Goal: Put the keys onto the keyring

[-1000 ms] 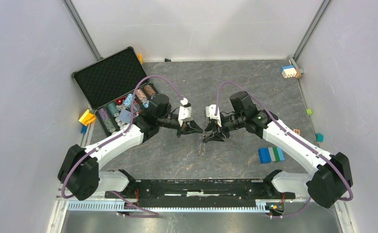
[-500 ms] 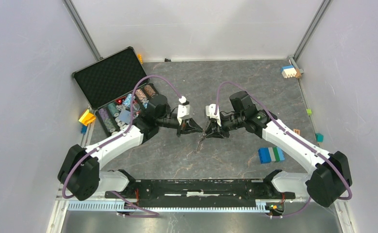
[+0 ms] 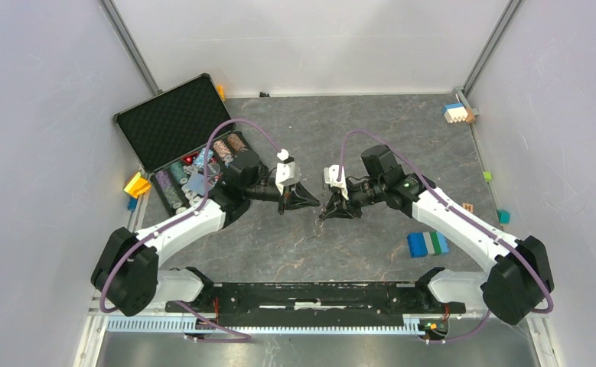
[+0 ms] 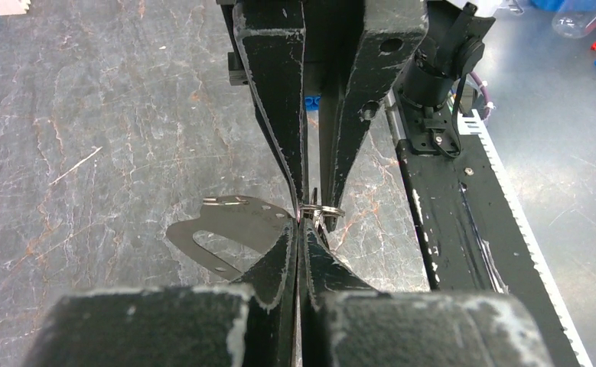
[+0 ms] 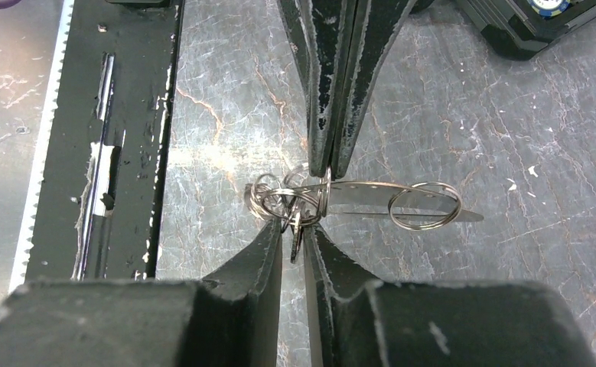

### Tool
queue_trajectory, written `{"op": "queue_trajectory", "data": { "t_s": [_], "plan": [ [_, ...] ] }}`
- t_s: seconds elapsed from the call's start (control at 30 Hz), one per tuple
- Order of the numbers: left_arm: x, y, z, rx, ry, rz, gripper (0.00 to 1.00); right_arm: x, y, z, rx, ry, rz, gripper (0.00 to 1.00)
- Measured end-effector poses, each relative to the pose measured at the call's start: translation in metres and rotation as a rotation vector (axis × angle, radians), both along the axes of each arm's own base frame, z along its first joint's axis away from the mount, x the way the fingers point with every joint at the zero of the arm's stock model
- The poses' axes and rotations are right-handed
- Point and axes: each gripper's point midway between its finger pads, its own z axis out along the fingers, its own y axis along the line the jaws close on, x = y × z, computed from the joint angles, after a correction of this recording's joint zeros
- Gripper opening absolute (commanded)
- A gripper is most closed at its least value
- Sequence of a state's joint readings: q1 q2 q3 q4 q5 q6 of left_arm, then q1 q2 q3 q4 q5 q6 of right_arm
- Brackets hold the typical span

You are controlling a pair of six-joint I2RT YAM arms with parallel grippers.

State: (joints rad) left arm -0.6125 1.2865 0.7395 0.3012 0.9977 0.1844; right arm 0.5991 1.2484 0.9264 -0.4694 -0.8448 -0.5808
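Observation:
The keyring (image 4: 229,229) is a flat grey D-shaped loop. My left gripper (image 4: 301,223) is shut on its edge and holds it above the table. In the right wrist view the keyring (image 5: 371,191) shows edge-on, with a loose split ring (image 5: 425,205) on it. My right gripper (image 5: 294,225) faces the left one tip to tip. It is closing on a thin dark key (image 5: 295,238) seen edge-on, under a cluster of small split rings (image 5: 283,197). In the top view the two grippers, left (image 3: 312,202) and right (image 3: 325,208), meet at the table's middle.
An open black case (image 3: 174,122) with poker chips stands at the back left. A yellow block (image 3: 136,184) lies beside it. A blue-green block (image 3: 427,243) lies at the right, and a blue-white block (image 3: 457,113) at the back right. The black rail (image 3: 302,294) runs along the near edge.
Both grippers have stayed almost in place, still tip to tip. The piece that dangled below them earlier no longer hangs as low.

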Motion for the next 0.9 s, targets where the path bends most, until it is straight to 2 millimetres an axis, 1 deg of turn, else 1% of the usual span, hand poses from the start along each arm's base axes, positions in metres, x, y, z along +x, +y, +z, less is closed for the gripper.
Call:
{"op": "queue_trajectory", "data": {
  "t_s": [0.23, 0.9],
  "plan": [
    [-0.001, -0.001, 0.004, -0.024, 0.015, -0.001, 0.02, 0.001, 0.0, -0.003, -0.005, 0.007, 0.0, 0.13],
    [-0.003, -0.002, 0.011, -0.082, 0.023, 0.002, 0.02, 0.0, 0.002, -0.005, -0.004, 0.019, 0.006, 0.12]
  ]
}}
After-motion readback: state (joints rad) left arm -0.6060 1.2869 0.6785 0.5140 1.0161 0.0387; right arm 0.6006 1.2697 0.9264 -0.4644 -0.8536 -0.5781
